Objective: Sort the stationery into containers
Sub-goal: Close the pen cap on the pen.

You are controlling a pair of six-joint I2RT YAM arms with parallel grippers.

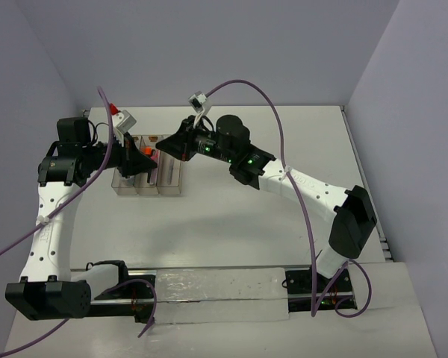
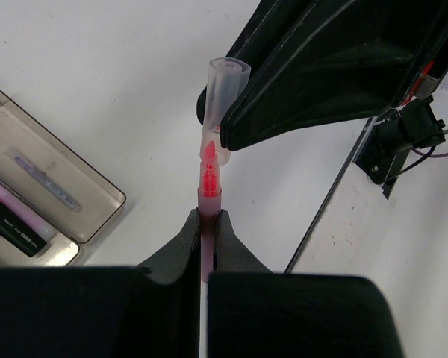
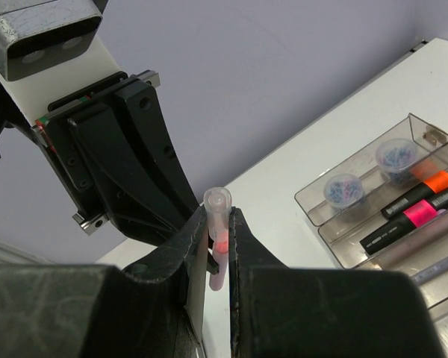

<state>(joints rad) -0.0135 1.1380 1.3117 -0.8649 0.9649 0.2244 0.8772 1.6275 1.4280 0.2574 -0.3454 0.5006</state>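
Observation:
My left gripper [image 2: 207, 218] is shut on a thin pink pen [image 2: 209, 195], whose red tip points away from it. My right gripper [image 3: 220, 218] is shut on the pen's clear cap [image 3: 217, 203], and the tip sits just inside the cap's mouth [image 2: 222, 89]. Both grippers meet in the air above the clear tray [image 1: 148, 186], left gripper [image 1: 138, 158] facing right gripper [image 1: 166, 147]. The tray [image 3: 433, 138] holds an orange-black highlighter [image 3: 427, 188], a pink-black highlighter [image 3: 405, 220] and two bluish round pieces [image 3: 343, 186], [image 3: 397, 155].
In the left wrist view one tray compartment [image 2: 97, 209] holds a pale thin item [image 2: 43, 175]. The back wall rises close behind the tray. Purple cables arch over both arms, and a black rail [image 1: 209, 287] lies along the table's near edge.

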